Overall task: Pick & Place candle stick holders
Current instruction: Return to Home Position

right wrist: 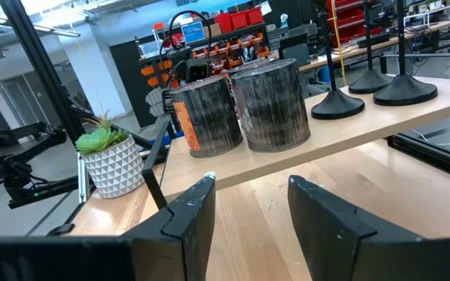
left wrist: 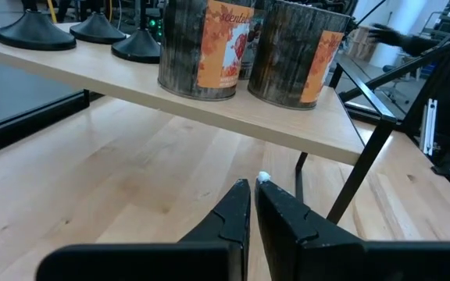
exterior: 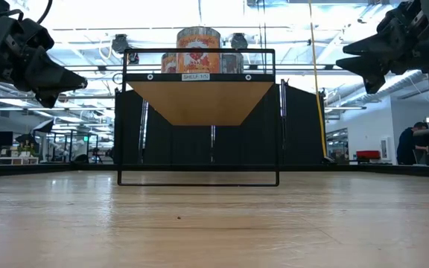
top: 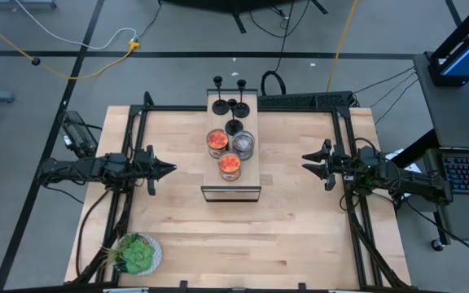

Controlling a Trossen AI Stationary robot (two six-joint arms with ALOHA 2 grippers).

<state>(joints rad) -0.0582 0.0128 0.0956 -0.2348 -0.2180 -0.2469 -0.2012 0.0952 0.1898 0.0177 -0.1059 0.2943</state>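
Candle stick holders (top: 233, 104): upright on shelf (top: 230, 187), 12 o'clock end, 3 candles (top: 230, 165) beside.
Left gripper (top: 171, 169): 9 o'clock of shelf, fingers together, empty.
Right gripper (top: 304, 162): 3 o'clock, fingers apart, empty.
Homing advice: retract outward, level, clear of shelf frame.

Small white label (exterior: 196, 77) on the front rail of the shelf (exterior: 233, 77): reads "SHELF", followed by characters too small to make out. Orange paper wrap (left wrist: 229, 43) on the nearer candle tin (left wrist: 184, 47): script word, apparently "scented", partly cut off. Other print on the tins: illegible.
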